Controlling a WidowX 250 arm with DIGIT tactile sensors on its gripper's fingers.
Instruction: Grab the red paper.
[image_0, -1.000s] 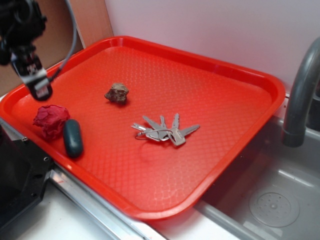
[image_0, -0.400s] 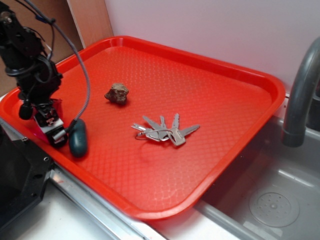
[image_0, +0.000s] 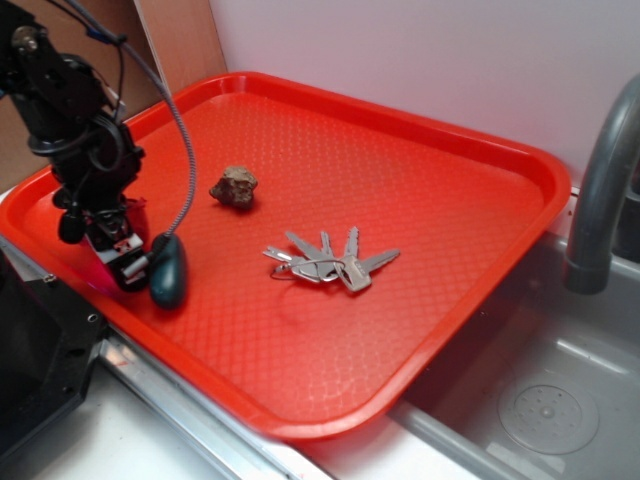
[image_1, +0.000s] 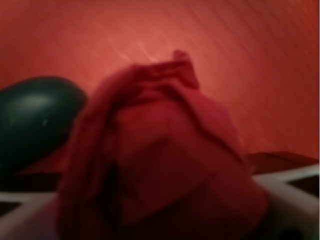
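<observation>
The gripper is lowered over the red paper at the tray's left edge, beside the teal oval; its jaws are closing but still partly open.

The tray is bright red with a bumpy dot pattern. The rock is brown. The keys are silver. The oval thing is dark teal. The paper is dark pinkish red.

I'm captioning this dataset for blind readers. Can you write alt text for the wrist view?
Blurred close-up: the crumpled red paper fills most of the frame. A dark teal oval object lies to its left, on the red tray.
</observation>
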